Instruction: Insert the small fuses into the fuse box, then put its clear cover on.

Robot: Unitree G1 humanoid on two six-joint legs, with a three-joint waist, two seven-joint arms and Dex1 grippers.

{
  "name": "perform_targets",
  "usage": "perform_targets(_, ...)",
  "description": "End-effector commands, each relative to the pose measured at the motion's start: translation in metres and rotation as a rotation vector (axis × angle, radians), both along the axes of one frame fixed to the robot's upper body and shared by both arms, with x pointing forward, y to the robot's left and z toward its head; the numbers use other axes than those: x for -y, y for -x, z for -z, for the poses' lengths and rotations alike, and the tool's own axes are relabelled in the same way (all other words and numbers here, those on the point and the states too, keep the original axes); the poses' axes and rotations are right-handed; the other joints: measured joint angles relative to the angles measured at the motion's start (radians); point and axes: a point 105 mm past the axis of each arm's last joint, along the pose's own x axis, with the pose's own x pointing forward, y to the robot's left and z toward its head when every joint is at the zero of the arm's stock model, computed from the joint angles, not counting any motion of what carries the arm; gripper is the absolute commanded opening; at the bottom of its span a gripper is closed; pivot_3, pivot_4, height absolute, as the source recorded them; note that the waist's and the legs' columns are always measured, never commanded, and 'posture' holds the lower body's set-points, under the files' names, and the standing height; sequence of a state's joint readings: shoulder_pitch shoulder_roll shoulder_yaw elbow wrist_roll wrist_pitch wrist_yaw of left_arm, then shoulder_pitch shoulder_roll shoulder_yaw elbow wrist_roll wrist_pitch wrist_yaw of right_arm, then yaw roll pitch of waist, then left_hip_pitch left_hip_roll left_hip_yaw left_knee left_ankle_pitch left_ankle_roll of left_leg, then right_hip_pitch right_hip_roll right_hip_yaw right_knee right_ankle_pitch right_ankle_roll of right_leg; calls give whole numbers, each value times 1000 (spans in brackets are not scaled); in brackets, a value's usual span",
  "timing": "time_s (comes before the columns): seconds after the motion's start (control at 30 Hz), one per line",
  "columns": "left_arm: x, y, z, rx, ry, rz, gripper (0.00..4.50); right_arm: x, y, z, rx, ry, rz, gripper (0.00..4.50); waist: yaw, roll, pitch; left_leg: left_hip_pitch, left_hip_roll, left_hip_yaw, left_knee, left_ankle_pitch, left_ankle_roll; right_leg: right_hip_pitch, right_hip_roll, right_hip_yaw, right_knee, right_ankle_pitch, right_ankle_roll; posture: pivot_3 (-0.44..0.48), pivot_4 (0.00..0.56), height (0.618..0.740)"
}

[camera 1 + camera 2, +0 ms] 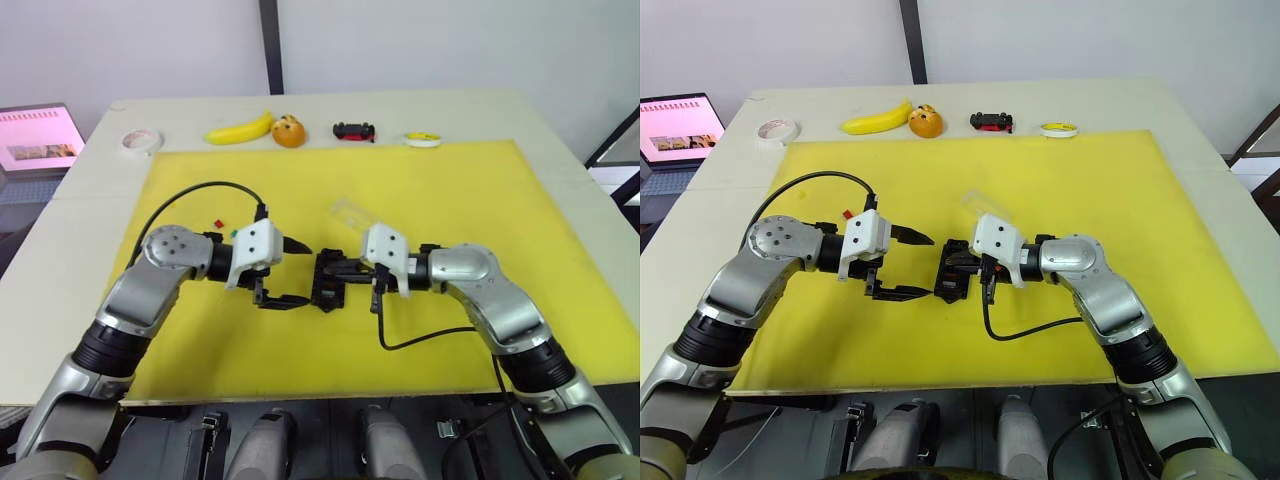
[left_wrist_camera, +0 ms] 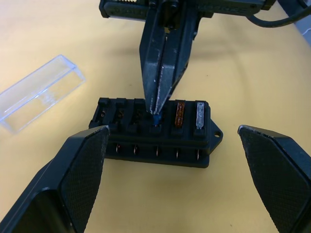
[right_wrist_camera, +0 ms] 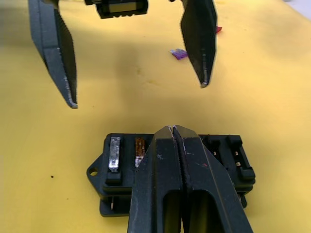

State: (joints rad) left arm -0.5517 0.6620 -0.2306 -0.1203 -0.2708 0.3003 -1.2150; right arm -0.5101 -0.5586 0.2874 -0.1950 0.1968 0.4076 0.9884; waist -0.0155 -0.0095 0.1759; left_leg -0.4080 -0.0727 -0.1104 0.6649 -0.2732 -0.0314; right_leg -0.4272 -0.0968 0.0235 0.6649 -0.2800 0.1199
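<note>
Fuses first: a red one (image 1: 217, 223) and a green one (image 1: 233, 234) lie loose on the yellow mat (image 1: 450, 190) by my left forearm, tiny glossy squares. My left claw (image 1: 291, 273) hangs released, its ribbed black fingers spread wide just left of the fuse box (image 2: 154, 130), not touching it. That box is a matte black slotted block in the middle of the mat; an orange-brown fuse (image 2: 180, 113) and a grey fuse (image 2: 199, 114) already sit in its end slots. My right claw (image 2: 156, 114) is clenched on a blue fuse (image 2: 156, 119), tips down at the next slot. Just beyond the box lies the clear cover (image 2: 40, 92), a shallow transparent rectangle.
</note>
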Motion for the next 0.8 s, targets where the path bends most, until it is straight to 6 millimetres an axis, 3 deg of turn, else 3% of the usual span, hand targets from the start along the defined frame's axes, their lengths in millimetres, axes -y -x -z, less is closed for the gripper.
perform_targets(0.03,1,-1,-9,36,16,1,4500,2,-1,7,-11,39,24,32,0,0,0,0,0,0,0,0,0,0,0,0,0,0,0,0,150,740)
perform_targets(0.27,1,0,-9,34,18,1,4500,3,-5,6,-15,38,45,32,0,0,0,1,0,0,0,0,-1,1,0,0,0,0,0,0,150,740)
perform_targets(0.53,1,1,-9,33,17,2,4500,0,5,-30,25,-46,-6,32,1,0,0,0,0,0,0,0,-1,1,0,0,0,0,0,0,150,740)
perform_targets(0.67,1,1,-8,32,17,3,4500,5,8,-39,47,-43,-12,32,1,0,0,0,0,0,0,0,-1,1,0,0,0,0,0,0,150,740)
perform_targets(0.77,1,2,-8,33,17,5,4500,11,10,-36,56,-16,-12,855,1,0,0,0,0,0,0,0,0,1,0,0,0,0,0,0,150,740)
perform_targets(0.8,1,1,-8,33,17,6,4500,13,10,-33,62,-1,-11,1338,1,0,0,0,0,0,0,0,0,1,0,0,0,0,0,0,150,740)
